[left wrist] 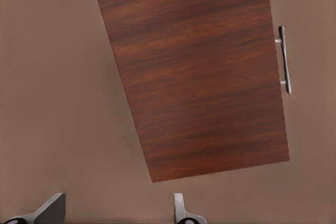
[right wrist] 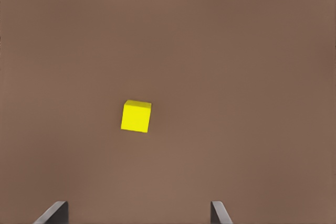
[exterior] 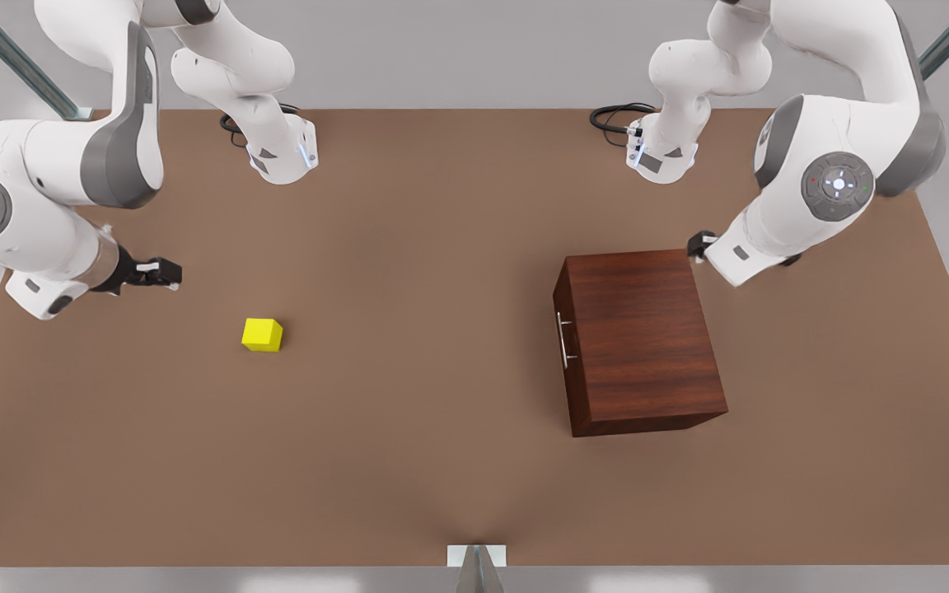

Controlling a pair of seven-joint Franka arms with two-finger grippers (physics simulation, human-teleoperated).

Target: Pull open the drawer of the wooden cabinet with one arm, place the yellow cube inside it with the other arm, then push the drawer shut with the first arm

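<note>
Both arms raised over table, drawer closed, cube untouched.
Left gripper hovers fingers apart past the back edge of the wooden cabinet; the drawer sits flush, handle on the far side. Right gripper hangs spread and empty above the table, yellow cube near it, well apart from the cabinet.

Your brown table carries the yellow cube and, well apart, the wooden cabinet.
</note>
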